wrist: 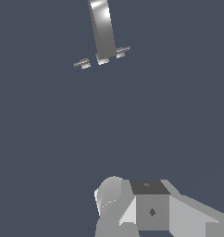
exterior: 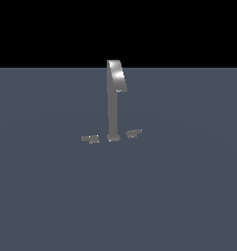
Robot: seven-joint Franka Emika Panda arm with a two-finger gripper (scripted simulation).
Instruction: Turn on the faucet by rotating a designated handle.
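Note:
The faucet (exterior: 112, 105) is a tall thin grey post with a wide, flat, shiny curved spout at its top and a small square foot. It also shows in the wrist view (wrist: 103, 32). The handle (exterior: 90, 139) is a small flat grey bar lying on the exterior view's left of the foot, apart from it; it also shows in the wrist view (wrist: 81, 63). The arm does not show in the exterior view. Grey and white blocky parts of my gripper (wrist: 148, 208) show in the wrist view, far from the faucet. Its fingertips cannot be made out.
A shorter, slanted grey bar (exterior: 134, 133) lies on the exterior view's right of the faucet's foot, also in the wrist view (wrist: 121, 51). The flat dark grey-blue floor (exterior: 179, 196) spreads all around.

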